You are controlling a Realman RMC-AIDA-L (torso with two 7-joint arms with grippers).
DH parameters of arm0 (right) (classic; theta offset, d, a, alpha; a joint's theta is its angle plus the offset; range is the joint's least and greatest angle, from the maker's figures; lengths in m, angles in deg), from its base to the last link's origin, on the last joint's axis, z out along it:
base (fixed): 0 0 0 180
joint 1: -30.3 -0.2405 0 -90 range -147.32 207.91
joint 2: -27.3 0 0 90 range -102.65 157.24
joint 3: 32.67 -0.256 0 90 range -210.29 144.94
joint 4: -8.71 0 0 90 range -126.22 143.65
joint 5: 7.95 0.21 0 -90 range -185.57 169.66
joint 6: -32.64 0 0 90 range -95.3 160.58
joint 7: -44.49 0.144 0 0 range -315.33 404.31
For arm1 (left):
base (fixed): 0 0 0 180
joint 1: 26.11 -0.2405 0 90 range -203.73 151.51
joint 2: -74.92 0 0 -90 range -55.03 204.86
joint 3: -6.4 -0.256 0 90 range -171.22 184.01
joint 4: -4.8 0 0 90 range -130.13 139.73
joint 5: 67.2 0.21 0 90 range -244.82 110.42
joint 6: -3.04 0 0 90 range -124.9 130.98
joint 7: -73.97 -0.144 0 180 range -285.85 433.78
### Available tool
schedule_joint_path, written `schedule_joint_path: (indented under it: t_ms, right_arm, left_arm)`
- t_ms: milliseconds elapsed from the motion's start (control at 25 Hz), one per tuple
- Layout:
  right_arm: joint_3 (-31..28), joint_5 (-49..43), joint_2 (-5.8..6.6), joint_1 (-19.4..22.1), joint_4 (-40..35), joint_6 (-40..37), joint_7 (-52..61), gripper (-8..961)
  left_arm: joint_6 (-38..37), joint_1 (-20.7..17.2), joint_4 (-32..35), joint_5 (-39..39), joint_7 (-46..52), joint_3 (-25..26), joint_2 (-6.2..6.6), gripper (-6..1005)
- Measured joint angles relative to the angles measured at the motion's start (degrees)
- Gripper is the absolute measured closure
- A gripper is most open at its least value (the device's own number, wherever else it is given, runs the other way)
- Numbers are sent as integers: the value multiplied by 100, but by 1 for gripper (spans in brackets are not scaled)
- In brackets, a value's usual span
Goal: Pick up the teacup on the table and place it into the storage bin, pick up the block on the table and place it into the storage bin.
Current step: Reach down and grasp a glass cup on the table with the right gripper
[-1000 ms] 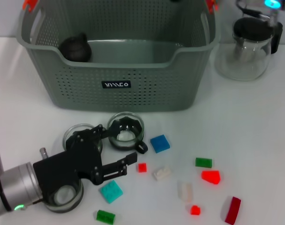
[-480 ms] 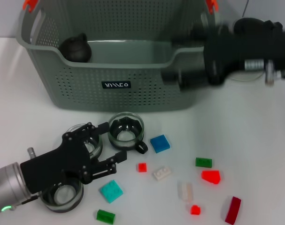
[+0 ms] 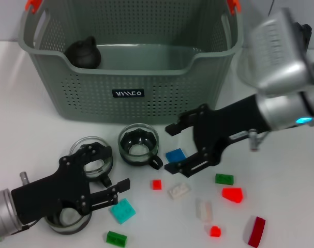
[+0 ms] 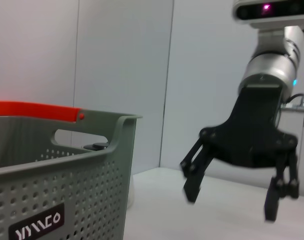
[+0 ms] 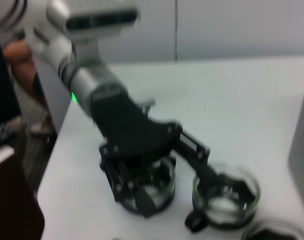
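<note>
Three glass teacups stand in front of the storage bin (image 3: 146,106): one with a black handle (image 3: 139,144), one (image 3: 91,156) under my left gripper's fingers, and one (image 3: 69,221) near the front edge. My left gripper (image 3: 114,169) sits low at the front left, open and empty. Reaching in from the right, my right gripper (image 3: 170,149) is open, and the blue block (image 3: 176,155) lies on the table well below its fingers. The left wrist view shows the bin (image 4: 56,200) and the open right gripper (image 4: 237,192). In the right wrist view, the left gripper (image 5: 141,187) stands over the teacups (image 5: 226,197).
A dark round object (image 3: 83,51) lies inside the bin. Loose blocks are scattered to the front right: teal (image 3: 122,211), green (image 3: 224,179), red (image 3: 232,195), white (image 3: 178,191), and several more. The right forearm (image 3: 281,77) crosses the back right.
My right arm swung down from the back right and is now high above the table near the blue block. My left gripper drew back toward the front left, away from the handled teacup.
</note>
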Motion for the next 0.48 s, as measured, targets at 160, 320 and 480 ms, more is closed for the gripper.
schedule_joint_path:
  t_ms: [160, 320, 480]
  right_arm:
    - [446, -142, -5, -390, 519, 521, 38, 82]
    - [924, -129, -24, -679, 901, 1163, 38, 83]
    - [1397, -78, -64, -860, 1145, 1870, 40, 85]
  left_arm:
    - [0, -33, 42, 26, 0, 0, 5, 277]
    - [17, -31, 44, 26, 0, -1, 5, 278]
    - [33, 2, 35, 16, 6, -1, 5, 279]
